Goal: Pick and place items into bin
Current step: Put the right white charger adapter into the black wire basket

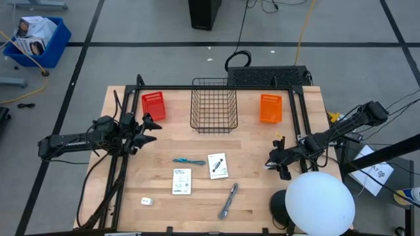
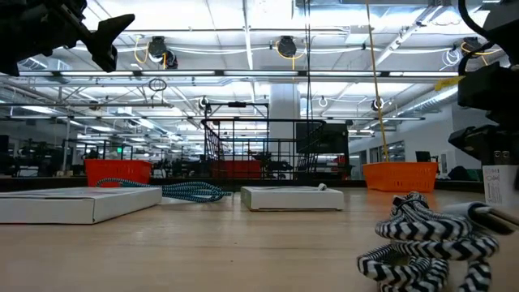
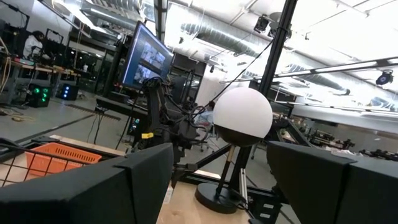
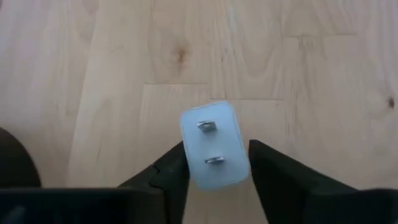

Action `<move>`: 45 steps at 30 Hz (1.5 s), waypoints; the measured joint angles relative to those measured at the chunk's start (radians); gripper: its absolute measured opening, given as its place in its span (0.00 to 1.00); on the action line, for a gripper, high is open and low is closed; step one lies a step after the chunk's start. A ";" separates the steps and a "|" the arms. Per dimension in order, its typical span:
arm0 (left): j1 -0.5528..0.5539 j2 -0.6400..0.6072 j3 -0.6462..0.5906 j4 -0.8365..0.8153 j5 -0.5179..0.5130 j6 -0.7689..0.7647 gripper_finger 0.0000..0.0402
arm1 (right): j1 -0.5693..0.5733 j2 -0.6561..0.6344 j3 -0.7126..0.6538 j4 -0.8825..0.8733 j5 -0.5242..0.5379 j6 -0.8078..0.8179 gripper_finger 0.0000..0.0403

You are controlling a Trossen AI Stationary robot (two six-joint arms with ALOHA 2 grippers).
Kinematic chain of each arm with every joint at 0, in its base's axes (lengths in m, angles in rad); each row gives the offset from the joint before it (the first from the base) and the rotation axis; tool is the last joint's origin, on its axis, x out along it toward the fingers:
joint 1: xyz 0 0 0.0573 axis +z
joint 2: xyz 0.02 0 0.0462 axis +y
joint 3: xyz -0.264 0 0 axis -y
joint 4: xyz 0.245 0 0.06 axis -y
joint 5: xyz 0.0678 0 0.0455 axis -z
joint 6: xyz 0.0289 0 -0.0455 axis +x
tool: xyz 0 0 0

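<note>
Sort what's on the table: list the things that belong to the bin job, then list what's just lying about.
Job things:
white plug cube, held in the right hand
small white cube
teal cable
black-and-white braided cable
two white packets
wire basket

Just there:
one red bin, one orange bin
white globe lamp
left hand, waiting, open

Right gripper (image 4: 214, 171): fingers pointed down at the table, closed on a small white plug cube (image 4: 214, 145) whose two metal prongs face the wrist camera. Right arm (image 1: 341, 128) reaches in from its own side, bent at the elbow. Left gripper (image 1: 148, 130): raised level, fingers spread, nothing between them.
</note>
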 joint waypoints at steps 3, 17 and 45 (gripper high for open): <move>0.000 0.000 0.000 0.000 0.000 0.001 0.66 | 0.000 0.000 -0.002 0.025 0.000 0.001 0.27; 0.000 0.000 0.000 0.001 0.000 -0.005 0.66 | -0.002 0.000 -0.002 0.211 0.122 -0.015 0.27; 0.000 0.000 0.000 0.039 -0.069 0.021 0.66 | -0.418 0.230 -0.002 1.275 0.208 -0.363 0.24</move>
